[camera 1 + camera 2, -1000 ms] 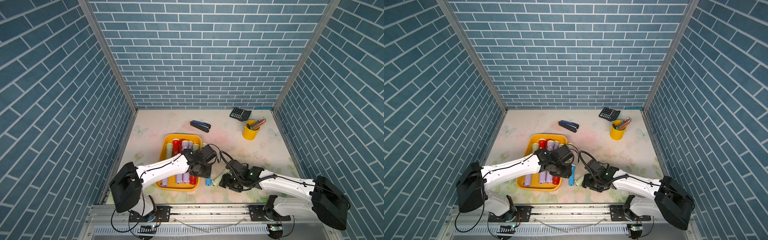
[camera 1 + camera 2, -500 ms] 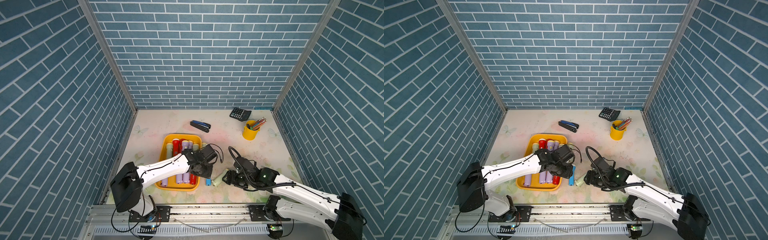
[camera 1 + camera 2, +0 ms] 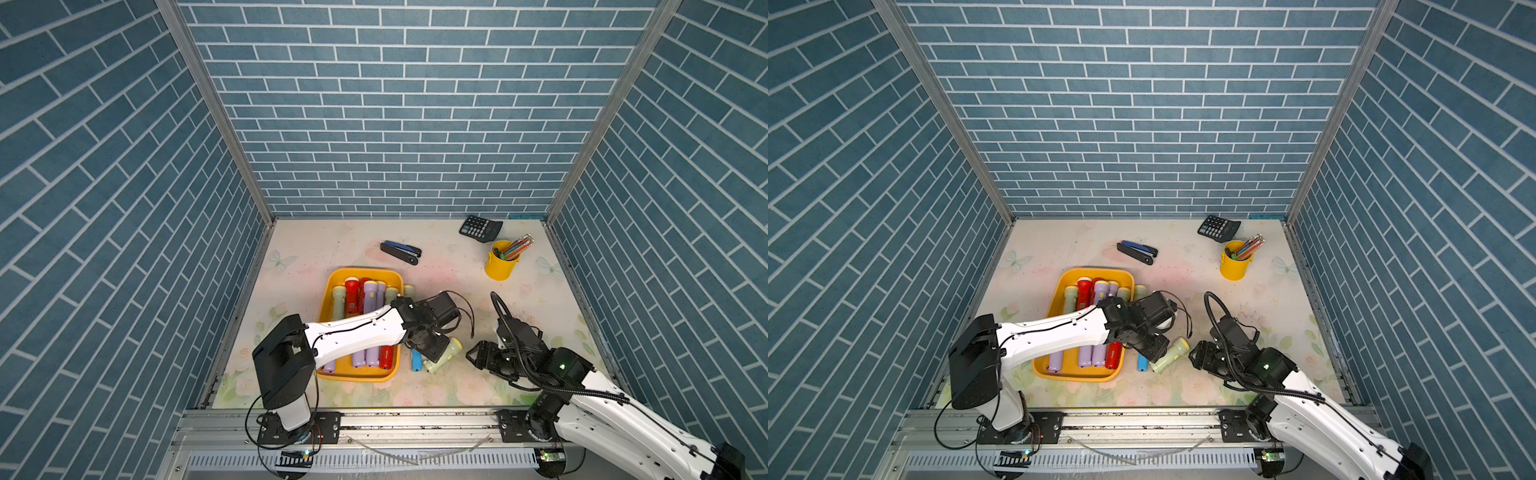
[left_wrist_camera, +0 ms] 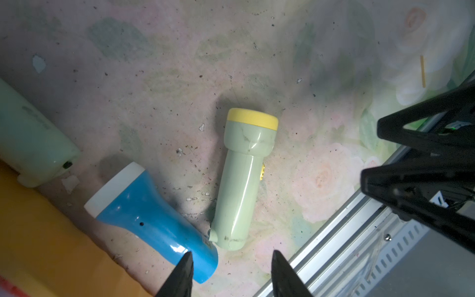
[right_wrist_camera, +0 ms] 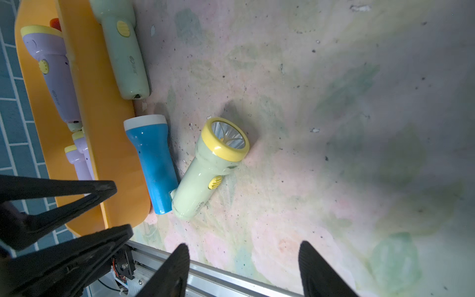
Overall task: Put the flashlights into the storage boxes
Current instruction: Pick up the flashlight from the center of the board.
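**Three torches loose by tray, both grippers empty**

Left gripper (image 4: 232, 270): jaws partly spread, nothing between them, hovering at the tail ends of blue torch (image 4: 154, 221) and green torch (image 4: 244, 180). Those two lie on the mat (image 4: 321, 64) with tails touching and heads splayed in a V. Blue sits just beside the tray (image 3: 357, 377) outer wall. Second green torch (image 5: 120, 51) lies outside along that wall; can't tell if it touches. Tray holds more torches (image 3: 368, 297), lilac, red and green, some hidden under the left arm (image 3: 353, 332). Right gripper (image 5: 244, 257): spread, empty, near the pair but clear.
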You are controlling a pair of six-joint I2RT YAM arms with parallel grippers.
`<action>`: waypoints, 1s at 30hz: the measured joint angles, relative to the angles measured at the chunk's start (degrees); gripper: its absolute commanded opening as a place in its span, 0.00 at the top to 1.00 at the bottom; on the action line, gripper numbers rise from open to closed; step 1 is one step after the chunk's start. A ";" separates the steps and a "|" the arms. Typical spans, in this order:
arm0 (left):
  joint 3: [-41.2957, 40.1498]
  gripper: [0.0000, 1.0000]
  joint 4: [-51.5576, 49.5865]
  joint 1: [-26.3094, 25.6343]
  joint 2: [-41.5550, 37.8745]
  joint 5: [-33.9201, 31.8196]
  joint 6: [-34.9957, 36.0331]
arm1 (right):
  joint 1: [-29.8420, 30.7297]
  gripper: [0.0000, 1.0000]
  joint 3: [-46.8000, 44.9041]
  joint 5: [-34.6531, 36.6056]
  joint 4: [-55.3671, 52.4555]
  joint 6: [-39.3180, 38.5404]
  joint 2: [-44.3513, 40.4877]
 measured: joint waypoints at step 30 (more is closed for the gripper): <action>7.76 0.51 -4.48 -2.86 14.32 -1.42 5.97 | -1.75 0.31 -3.32 0.37 -5.77 -1.18 -9.25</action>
